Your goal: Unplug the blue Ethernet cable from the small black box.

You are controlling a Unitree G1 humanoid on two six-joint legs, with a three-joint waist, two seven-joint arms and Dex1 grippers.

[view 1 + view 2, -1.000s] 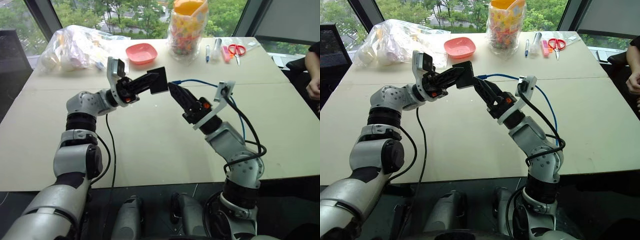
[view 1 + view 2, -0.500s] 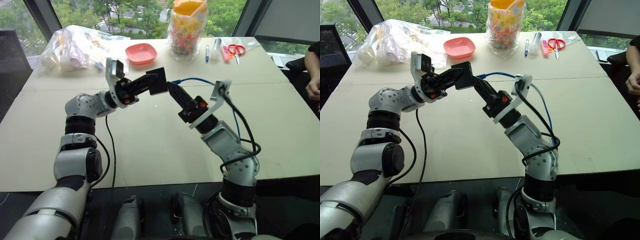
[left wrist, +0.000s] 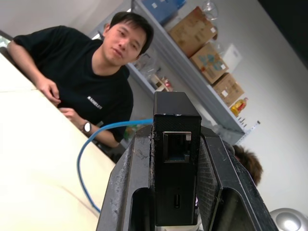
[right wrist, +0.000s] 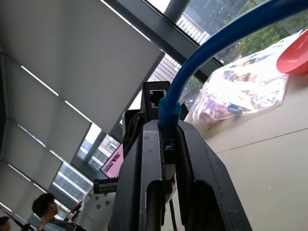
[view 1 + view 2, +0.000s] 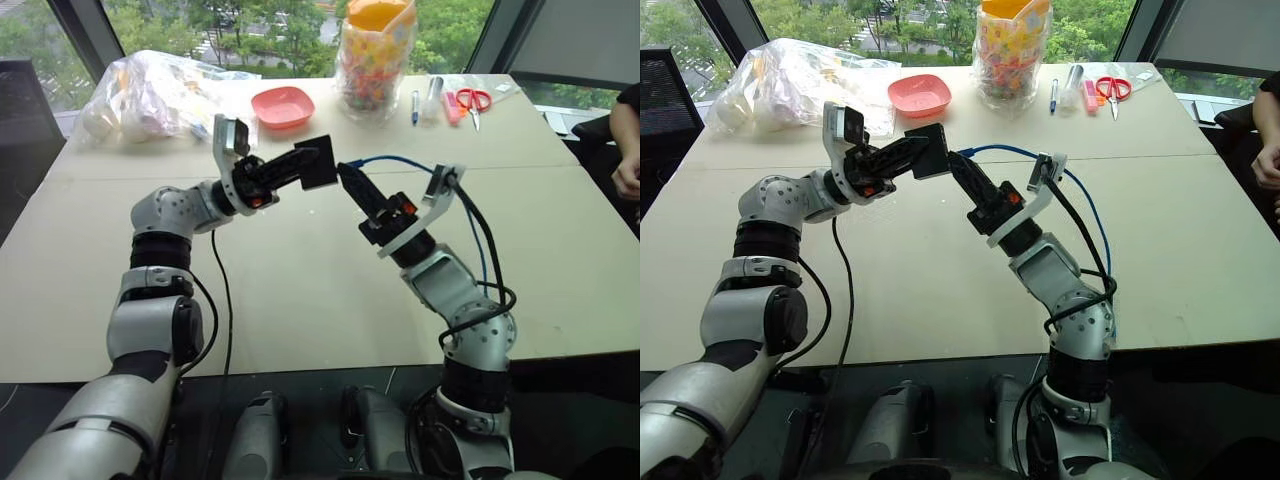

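Just clamped the right gripper (image 5: 347,178) onto the blue Ethernet cable (image 5: 400,160): fingers spread a second ago, now pressed together with the cord's plug end pinched between them. Holding the small black box (image 5: 322,160) up over the middle of the table (image 5: 300,290) in the left gripper (image 5: 308,165), jaws squeezed flat against its two sides, no change there. Keeping the two grippers tip to tip, right fingertips just beside the box's right edge. From there, trailing the cord in an arc to the right and down behind the right arm.

Judging by both wrist views, seeing an open socket on each visible face of the box, with no plug in either; from the right wrist, no gap to be seen between cord end and box. So probably looking at a plug still in its port, though cannot tell for certain from the head views. With the grip now made, only drawing the hands apart likely left to do.

Nothing legible on box or cable. Small white lettering on the chest of the person's black shirt (image 3: 91,86), too small to read.
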